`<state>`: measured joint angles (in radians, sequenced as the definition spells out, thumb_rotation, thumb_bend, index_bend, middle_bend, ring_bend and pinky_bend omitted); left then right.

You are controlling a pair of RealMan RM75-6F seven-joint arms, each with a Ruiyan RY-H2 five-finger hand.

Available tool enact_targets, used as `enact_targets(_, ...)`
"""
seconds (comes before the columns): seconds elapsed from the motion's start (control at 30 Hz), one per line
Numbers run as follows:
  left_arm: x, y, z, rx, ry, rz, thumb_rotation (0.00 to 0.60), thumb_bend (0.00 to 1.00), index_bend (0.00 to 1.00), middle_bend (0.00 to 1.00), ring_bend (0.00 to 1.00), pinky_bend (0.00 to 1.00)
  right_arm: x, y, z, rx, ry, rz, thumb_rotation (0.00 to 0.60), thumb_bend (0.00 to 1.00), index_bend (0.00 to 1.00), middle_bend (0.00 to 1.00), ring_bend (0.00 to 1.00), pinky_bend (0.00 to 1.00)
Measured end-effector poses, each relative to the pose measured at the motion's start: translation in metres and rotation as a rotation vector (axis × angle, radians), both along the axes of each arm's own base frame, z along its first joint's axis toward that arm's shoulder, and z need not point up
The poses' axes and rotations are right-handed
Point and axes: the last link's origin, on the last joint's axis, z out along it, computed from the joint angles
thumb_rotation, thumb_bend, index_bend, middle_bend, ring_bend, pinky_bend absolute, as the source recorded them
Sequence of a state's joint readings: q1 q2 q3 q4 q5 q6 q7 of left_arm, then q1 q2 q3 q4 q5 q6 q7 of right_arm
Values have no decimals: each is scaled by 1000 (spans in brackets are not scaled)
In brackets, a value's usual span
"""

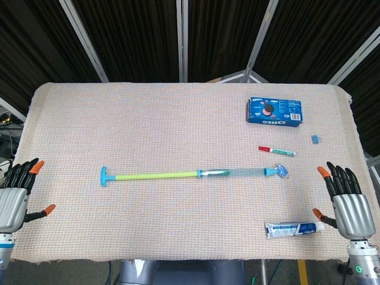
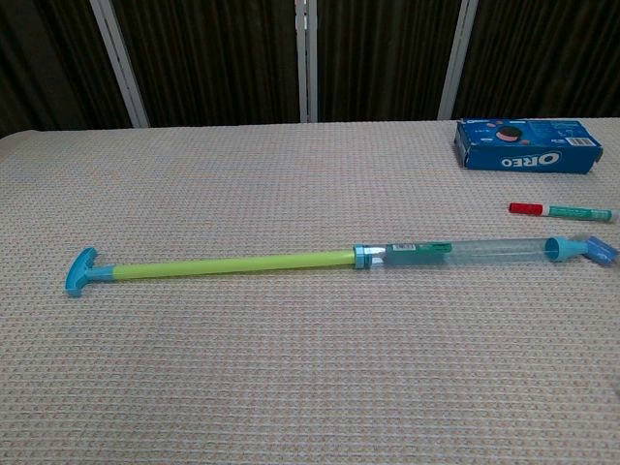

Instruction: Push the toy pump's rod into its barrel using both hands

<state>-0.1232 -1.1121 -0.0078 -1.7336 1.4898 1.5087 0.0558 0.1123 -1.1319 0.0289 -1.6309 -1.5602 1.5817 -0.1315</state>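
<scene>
The toy pump lies flat across the middle of the table. Its yellow-green rod (image 1: pixel 157 176) (image 2: pixel 232 263) is pulled far out to the left and ends in a blue T-handle (image 1: pixel 105 176) (image 2: pixel 80 270). The clear barrel (image 1: pixel 240 173) (image 2: pixel 470 254) lies to the right, with a blue nozzle (image 1: pixel 280 172) (image 2: pixel 581 249) at its end. My left hand (image 1: pixel 16 196) hovers open at the table's left edge, far from the handle. Open too, my right hand (image 1: pixel 346 202) hovers at the right edge, apart from the nozzle. Neither hand shows in the chest view.
A blue Oreo box (image 1: pixel 274 111) (image 2: pixel 528 145) lies at the back right. A red and green marker (image 1: pixel 276 151) (image 2: pixel 562 209) lies just behind the barrel. A small blue clip (image 1: pixel 316 139) is near the right edge, and a toothpaste tube (image 1: pixel 294 229) lies beside my right hand.
</scene>
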Motion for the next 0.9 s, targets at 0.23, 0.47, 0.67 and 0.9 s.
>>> enact_targets(0.23,-1,2,-1,-6,5,4,600,0,0,0,0,0,-3,0,-4,20,3,-13,600,0,0,0,0,0)
enact_targets(0.47,-1,6,-2,-7,20,4,600,0,0,0,0,0,-4,-17,-16,87,-6,-29,600,0,0,480,438,252)
enact_targets(0.67,-3,11,-5,-12,39,14,600,0,0,0,0,0,3,-61,-41,215,4,-34,600,0,0,906,921,987)
enact_targets(0.9,-6,15,-12,-27,64,40,600,0,0,0,0,0,22,-116,-77,375,-39,-70,600,0,157,996,999,1000)
